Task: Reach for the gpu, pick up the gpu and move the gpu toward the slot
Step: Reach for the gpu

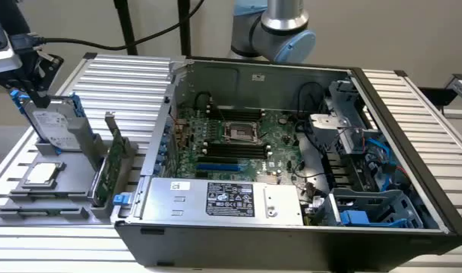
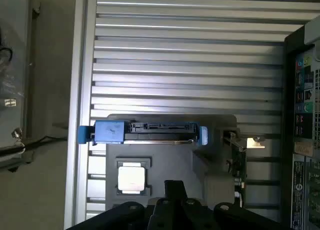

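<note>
Slatted table (image 1: 117, 74) bears the gpu (image 1: 110, 164); claw (image 1: 40, 98) hovers by hard drive (image 1: 58, 129).

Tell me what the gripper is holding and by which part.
Nothing. The gripper hovers near the hard drive; the gpu stands edge-on in the grey holder, untouched.

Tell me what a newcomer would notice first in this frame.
The open computer case dominates the middle of the exterior view, its green motherboard laid bare. On the exterior view's left, a grey stand holds a hard drive, a processor chip and the graphics card standing on edge. The robot's hand hangs at the hard drive's top, apart from the card.
</note>
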Controlling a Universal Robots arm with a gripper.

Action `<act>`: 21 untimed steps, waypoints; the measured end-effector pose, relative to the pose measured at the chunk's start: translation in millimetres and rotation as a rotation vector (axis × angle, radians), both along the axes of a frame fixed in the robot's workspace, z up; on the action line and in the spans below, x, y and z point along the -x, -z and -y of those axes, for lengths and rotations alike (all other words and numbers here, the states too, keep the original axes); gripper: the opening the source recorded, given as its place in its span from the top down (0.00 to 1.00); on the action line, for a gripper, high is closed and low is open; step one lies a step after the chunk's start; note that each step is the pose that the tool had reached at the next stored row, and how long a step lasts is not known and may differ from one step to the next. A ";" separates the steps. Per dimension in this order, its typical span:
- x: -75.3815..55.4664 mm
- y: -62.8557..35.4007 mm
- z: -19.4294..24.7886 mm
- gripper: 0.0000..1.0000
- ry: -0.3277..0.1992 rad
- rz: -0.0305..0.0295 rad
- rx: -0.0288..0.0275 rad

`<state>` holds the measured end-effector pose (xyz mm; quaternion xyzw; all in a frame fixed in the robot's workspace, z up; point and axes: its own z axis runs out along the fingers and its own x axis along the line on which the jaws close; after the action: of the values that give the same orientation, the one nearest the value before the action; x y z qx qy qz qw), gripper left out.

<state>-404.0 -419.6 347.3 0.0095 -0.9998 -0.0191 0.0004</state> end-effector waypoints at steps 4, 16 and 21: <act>0.0 0.0 0.0 0.89 0.000 0.0000 0.0000; -4.1 0.0 3.8 0.89 0.000 -0.0058 0.0001; -14.5 0.0 18.1 0.89 0.000 -0.0148 0.0000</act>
<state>-389.5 -437.7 347.3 0.0094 -0.9997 -0.0192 0.0078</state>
